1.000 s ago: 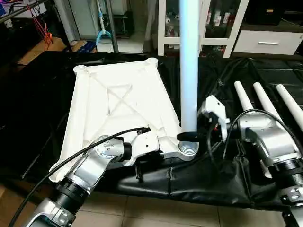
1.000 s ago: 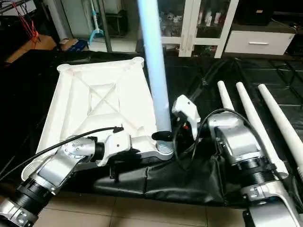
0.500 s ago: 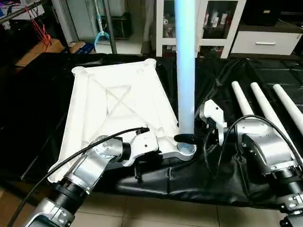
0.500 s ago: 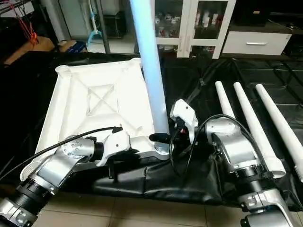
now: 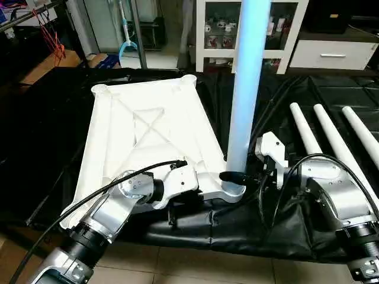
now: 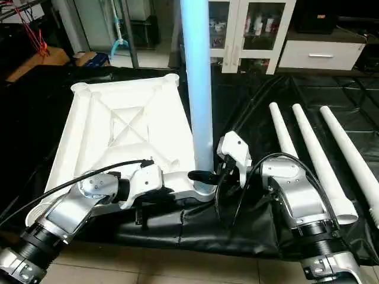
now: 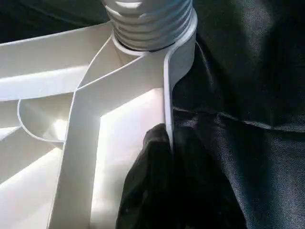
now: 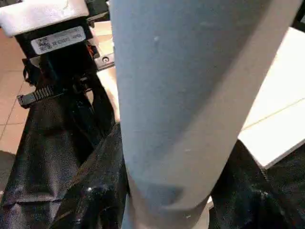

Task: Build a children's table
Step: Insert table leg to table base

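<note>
The tabletop [image 5: 148, 139], white and rectangular, lies ribbed underside up on a black sheet [image 5: 284, 225] that covers the work surface, with its near edge close to the sheet's front edge. Round sockets sit at its corners; two of them show at the far edge. At the near right corner a threaded collar [image 7: 150, 21] rises from the socket, and a long white leg [image 5: 247, 89] stands in it almost upright, leaning slightly to the right toward its top.

The right gripper [image 6: 207, 176] reaches in from the right and its black fingers are clamped around the base of this leg just above the collar. The left gripper [image 7: 164, 186] lies low along the tabletop's near edge, its fingers pressed together on the thin rim wall just beside the near right socket.

Three more legs [image 5: 331, 133] lie side by side on the sheet, well apart from the tabletop's right edge, thin ends pointing away from the robot.

Beyond the sheet's far edge stands a white glass-door cabinet [image 6: 260, 29], next to a white drawer unit [image 5: 334, 53].
</note>
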Tool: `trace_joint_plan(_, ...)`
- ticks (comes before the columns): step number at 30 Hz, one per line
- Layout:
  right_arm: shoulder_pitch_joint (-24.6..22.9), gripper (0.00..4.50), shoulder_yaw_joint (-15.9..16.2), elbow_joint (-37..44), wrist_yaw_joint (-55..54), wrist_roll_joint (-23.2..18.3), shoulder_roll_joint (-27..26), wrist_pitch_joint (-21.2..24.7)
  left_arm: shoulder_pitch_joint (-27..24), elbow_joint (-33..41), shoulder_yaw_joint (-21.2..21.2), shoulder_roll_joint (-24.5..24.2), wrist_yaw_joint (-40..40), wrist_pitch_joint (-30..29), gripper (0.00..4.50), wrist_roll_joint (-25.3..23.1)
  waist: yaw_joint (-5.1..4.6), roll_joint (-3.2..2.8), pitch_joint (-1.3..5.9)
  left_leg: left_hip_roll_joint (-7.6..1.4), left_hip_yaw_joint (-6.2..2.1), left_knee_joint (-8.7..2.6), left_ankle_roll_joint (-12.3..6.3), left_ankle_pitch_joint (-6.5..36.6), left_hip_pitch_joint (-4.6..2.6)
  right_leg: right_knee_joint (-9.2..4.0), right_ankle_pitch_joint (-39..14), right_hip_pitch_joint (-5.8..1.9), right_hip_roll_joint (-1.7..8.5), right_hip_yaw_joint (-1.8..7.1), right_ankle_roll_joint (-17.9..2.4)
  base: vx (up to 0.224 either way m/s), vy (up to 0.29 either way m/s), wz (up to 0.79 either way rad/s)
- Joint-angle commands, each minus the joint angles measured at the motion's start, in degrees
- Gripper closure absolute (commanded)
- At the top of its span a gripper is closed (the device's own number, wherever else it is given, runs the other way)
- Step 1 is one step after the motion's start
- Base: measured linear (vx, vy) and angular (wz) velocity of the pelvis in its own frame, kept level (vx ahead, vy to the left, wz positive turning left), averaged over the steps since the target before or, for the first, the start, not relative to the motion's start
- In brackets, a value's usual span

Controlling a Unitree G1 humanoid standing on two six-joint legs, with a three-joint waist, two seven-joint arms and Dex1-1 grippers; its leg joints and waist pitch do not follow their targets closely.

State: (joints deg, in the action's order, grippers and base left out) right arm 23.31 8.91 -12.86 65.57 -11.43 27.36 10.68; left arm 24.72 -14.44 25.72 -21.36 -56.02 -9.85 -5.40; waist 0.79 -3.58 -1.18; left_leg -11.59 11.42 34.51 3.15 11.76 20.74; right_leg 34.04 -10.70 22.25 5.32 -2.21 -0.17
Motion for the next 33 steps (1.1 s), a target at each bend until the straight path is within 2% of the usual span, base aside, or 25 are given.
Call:
trace_joint_plan(1,-1.6,2.64,3.8,-1.0,1.9,1.1,-0.4,0.9,-0.5,-1.4,2.0,-0.2,-0.3,-0.5,4.50,-1.7,-0.28,0.22,2.56,-1.40,-0.88,-4.58,-1.73,14.3,-0.68,-3.73,-8.9,-1.93,1.87,1.20,-13.2,0.000,0.000,0.00)
trace_joint_plan(6,-1.4,2.64,4.4,-1.5,2.9,2.3,0.5,-0.8,-0.5,-1.4,1.9,-0.2,-0.3,-0.5,4.50,-1.8,-0.35,0.29,2.55,-1.40,-0.85,-4.56,-2.03,13.9,-0.63,-3.69,-8.3,-1.93,1.88,1.21,-13.3,0.000,0.000,0.00)
trace_joint_plan(14,-1.0,2.64,5.5,-2.8,4.3,3.0,1.1,-1.9,-0.6,-1.4,1.9,-0.2,-0.2,-0.5,4.50,-1.8,-0.53,0.34,2.37,-1.43,-0.89,-4.77,-1.78,15.7,-0.68,-3.99,-11.2,-1.80,1.91,1.23,-12.7,0.000,0.000,0.00)
trace_joint_plan(16,-0.8,2.64,4.7,-2.9,3.8,1.7,0.4,0.4,-0.6,-1.4,1.9,-0.2,-0.1,-0.4,4.50,-1.8,-0.56,0.42,2.32,-1.44,-0.92,-4.84,-1.71,16.1,-0.67,-4.04,-11.8,-1.81,1.92,1.25,-12.6,0.000,0.000,0.00)
trace_joint_plan(18,-0.7,2.64,4.6,-3.0,3.7,1.5,0.3,0.6,-0.6,-1.4,1.9,-0.2,-0.1,-0.4,4.50,-1.8,-0.60,0.43,2.32,-1.44,-0.94,-4.86,-1.63,16.2,-0.68,-4.08,-12.0,-1.81,1.92,1.28,-12.5,0.000,0.000,0.00)
trace_joint_plan(20,-0.2,2.64,3.4,-4.4,3.5,-0.3,-0.3,3.6,-0.7,-1.4,1.9,-0.2,-0.1,-0.4,4.50,-1.8,-0.63,0.40,2.30,-1.43,-0.93,-4.91,-1.54,16.4,-0.72,-4.09,-12.0,-1.77,1.87,1.28,-12.7,0.000,0.000,0.00)
trace_joint_plan(23,0.0,2.64,2.3,-6.2,4.0,-2.2,-0.4,5.8,-0.8,-1.4,1.9,-0.2,-0.1,-0.4,4.50,-1.8,-0.55,0.38,2.39,-1.45,-0.92,-4.86,-1.56,15.7,-0.73,-3.96,-10.6,-1.83,1.90,1.26,-13.2,0.000,0.000,0.00)
trace_joint_plan(26,0.0,2.64,2.1,-6.4,4.1,-2.5,-0.4,6.3,-0.8,-1.4,1.9,-0.2,-0.1,-0.4,4.50,-1.8,-0.50,0.39,2.34,-1.48,-0.89,-4.88,-1.57,15.7,-0.74,-3.99,-10.7,-1.80,1.91,1.24,-13.1,0.000,0.000,0.00)
trace_joint_plan(27,0.1,2.64,0.4,-7.2,3.5,-4.2,-1.0,8.1,-0.9,-1.3,2.0,-0.2,0.0,-0.4,4.50,-1.9,-0.54,0.46,2.30,-1.42,-0.85,-4.90,-1.48,16.0,-0.75,-4.04,-11.3,-1.78,1.89,1.27,-13.1,0.000,0.000,0.00)
trace_joint_plan(33,-0.2,2.64,-1.9,-9.2,2.1,-5.9,-1.7,9.7,-1.1,-1.1,1.9,-0.3,-0.1,-0.6,4.50,-1.8,-0.50,0.40,2.31,-1.45,-0.86,-4.95,-1.11,16.1,-0.74,-4.15,-11.8,-1.73,1.98,1.24,-13.0,0.000,0.000,0.00)
